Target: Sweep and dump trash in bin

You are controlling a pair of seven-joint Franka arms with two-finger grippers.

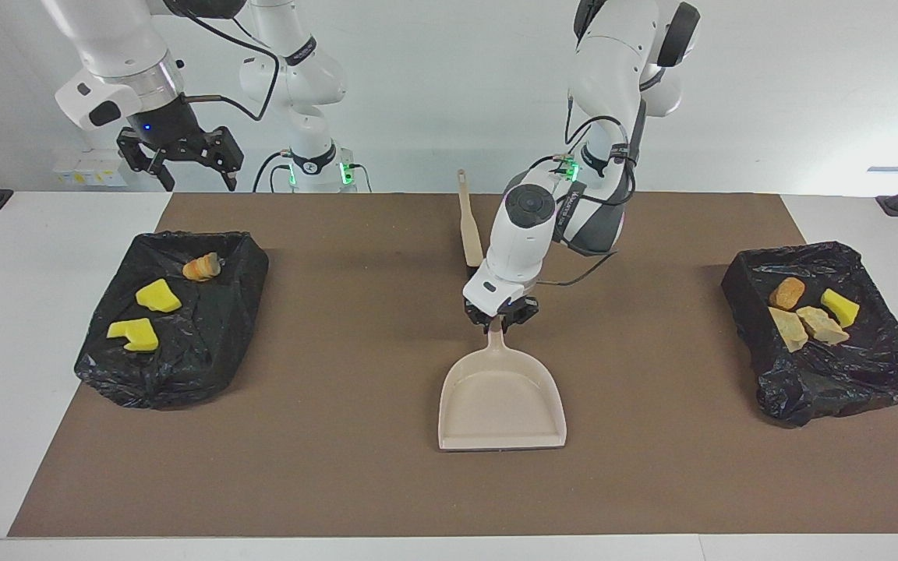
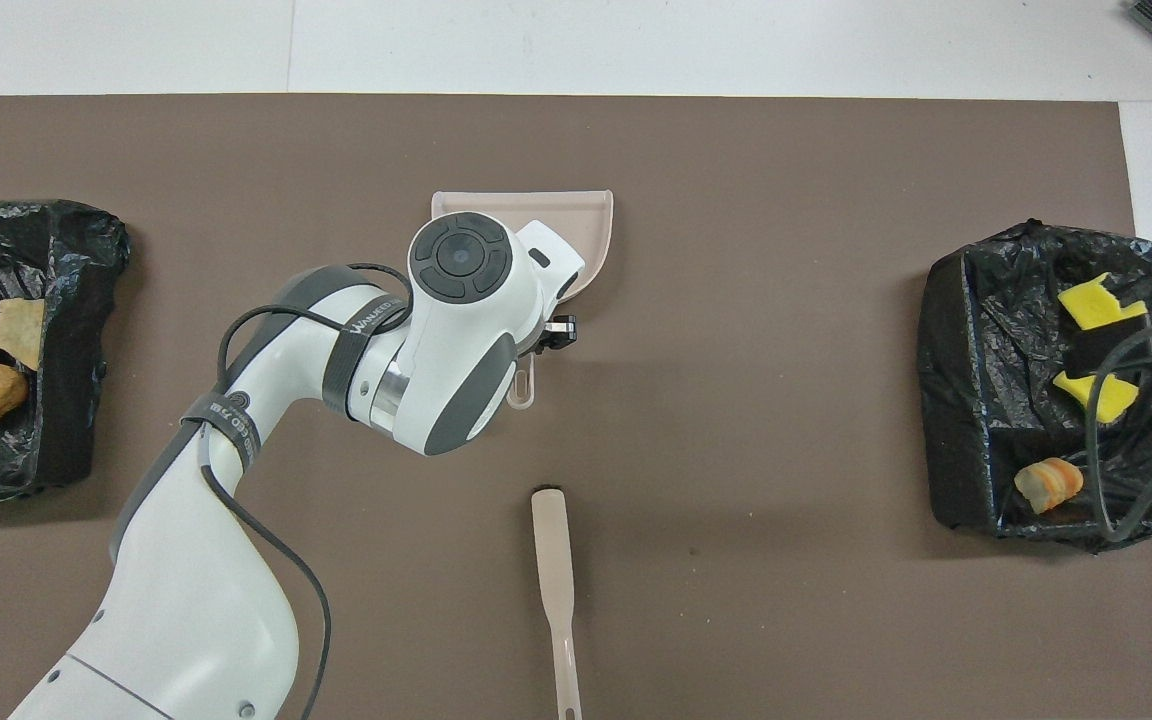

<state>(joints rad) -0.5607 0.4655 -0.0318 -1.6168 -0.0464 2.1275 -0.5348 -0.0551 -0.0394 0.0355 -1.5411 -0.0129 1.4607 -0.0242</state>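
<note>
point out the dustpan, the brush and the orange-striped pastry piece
dustpan (image 1: 501,401), facing view, on its bare pan floor
brush (image 2: 552,560), overhead view, on its beige back
orange-striped pastry piece (image 1: 201,267), facing view, on its middle

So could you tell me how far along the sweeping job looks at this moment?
Looks nearly finished: all seven trash pieces lie in the two black-lined bins, none on the mat. In hand: the left gripper is at the empty dustpan's handle. The brush lies nearer the robots. The right gripper waits, open.
</note>
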